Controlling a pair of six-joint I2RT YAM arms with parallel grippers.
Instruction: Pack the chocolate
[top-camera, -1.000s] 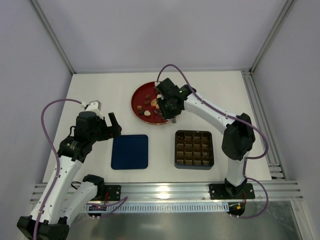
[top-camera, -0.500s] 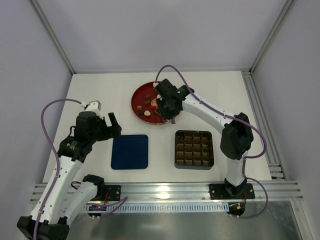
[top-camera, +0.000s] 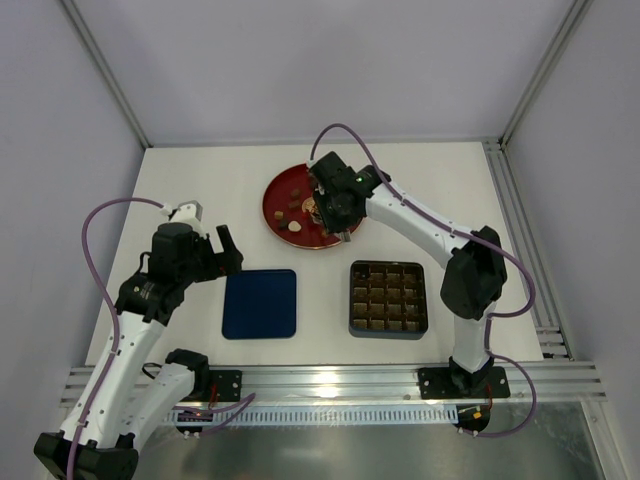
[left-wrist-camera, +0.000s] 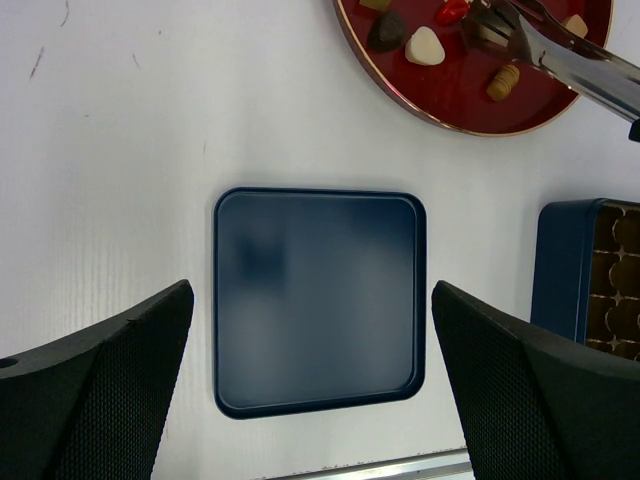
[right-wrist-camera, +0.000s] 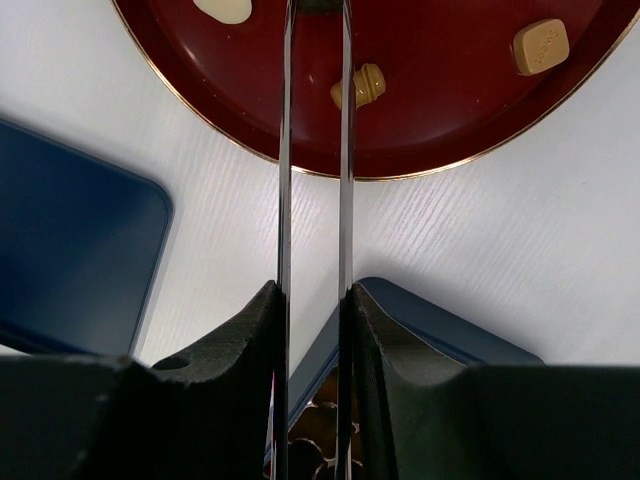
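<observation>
The chocolates lie on a red plate (top-camera: 282, 188) at the back middle: a cream piece (left-wrist-camera: 424, 45), a dark piece (left-wrist-camera: 386, 30), a tan ribbed one (right-wrist-camera: 359, 86) and a tan square one (right-wrist-camera: 541, 46). My right gripper (top-camera: 337, 213) (right-wrist-camera: 312, 300) is shut on metal tongs (right-wrist-camera: 285, 150), which reach over the plate. A dark piece (left-wrist-camera: 487, 30) sits between the tong tips. My left gripper (top-camera: 228, 252) (left-wrist-camera: 312, 300) is open and empty above the flat dark-blue lid (left-wrist-camera: 318, 298).
The dark-blue box with the brown gridded tray (top-camera: 388, 297) stands at the front right, and its edge also shows in the left wrist view (left-wrist-camera: 565, 265). The lid (top-camera: 260, 303) lies to the left of the box. A frame rail runs along the right side.
My right gripper with the tongs has shifted slightly farther back and left over the plate. The left arm has not moved.
</observation>
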